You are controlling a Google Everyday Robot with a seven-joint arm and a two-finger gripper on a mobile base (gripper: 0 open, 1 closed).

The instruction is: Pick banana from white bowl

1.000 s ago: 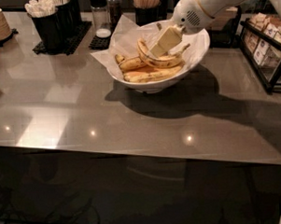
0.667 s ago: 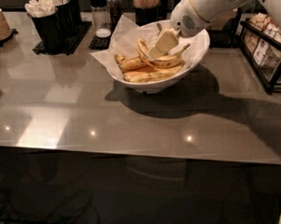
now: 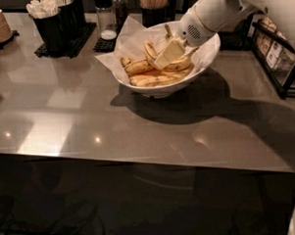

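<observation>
Claw [image 3: 170, 54] in white bowl [image 3: 145, 88] | at banana [image 3: 149, 50] | arm slanting down-left

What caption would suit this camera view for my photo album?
Robot's gripper reaches into the white bowl, at the curved banana.

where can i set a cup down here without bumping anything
The counter is bare in front of the white bowl, to the near edge, and left of it, in front of the black cups. Crowded: along the back, by the rack at right, and in the bowl itself, where the gripper sits among bananas.
</observation>
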